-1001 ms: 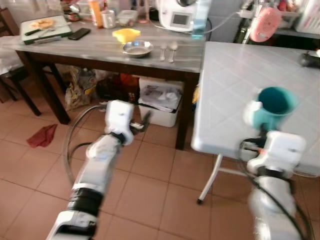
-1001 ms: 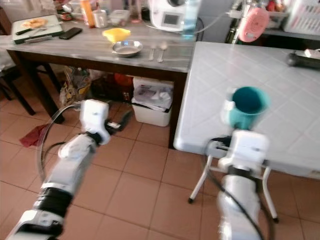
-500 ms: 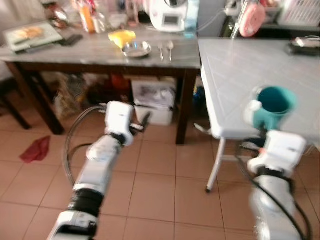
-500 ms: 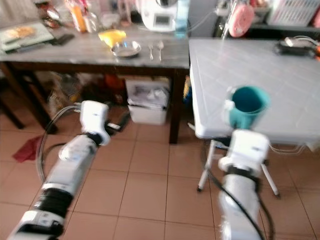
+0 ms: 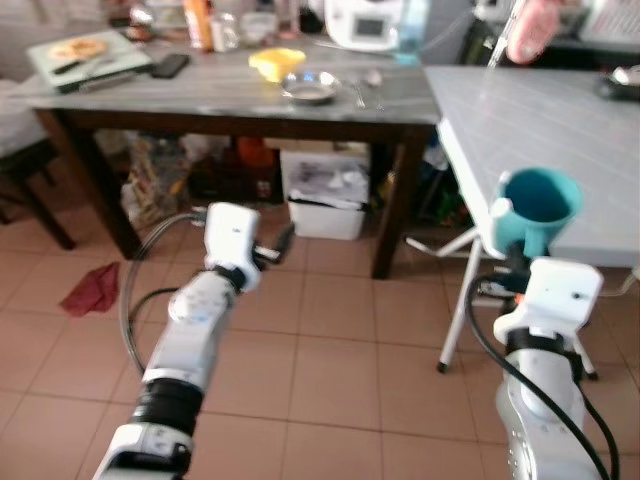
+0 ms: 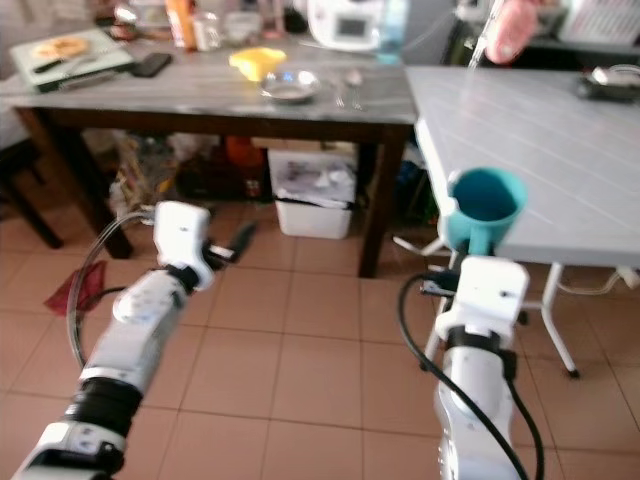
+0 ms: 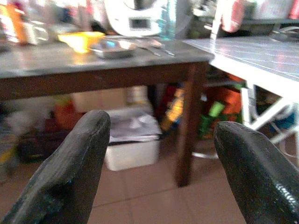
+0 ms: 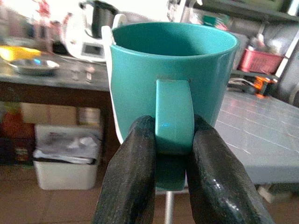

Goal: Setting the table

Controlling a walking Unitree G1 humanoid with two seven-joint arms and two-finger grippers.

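Floor: terracotta tiles (image 5: 330, 340), red cloth (image 5: 90, 290) at left | Dark wooden table (image 5: 200, 95) across upper frame carrying steel bowl (image 5: 309, 90), yellow dish (image 5: 276, 62), spoons (image 5: 366, 85) | White folding table (image 5: 560, 130) upper right | Right gripper (image 8: 170, 140) clamped on teal mug (image 5: 535, 208) handle, at white table's near edge | Left gripper (image 7: 159, 154) fingers spread apart, nothing between them, above tiles.

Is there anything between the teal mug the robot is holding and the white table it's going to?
Nothing visible stands in the way. The right gripper holds the teal mug by its handle, upright, at the near edge of the white table. The tabletop next to it looks bare; a dark object lies at its far end.
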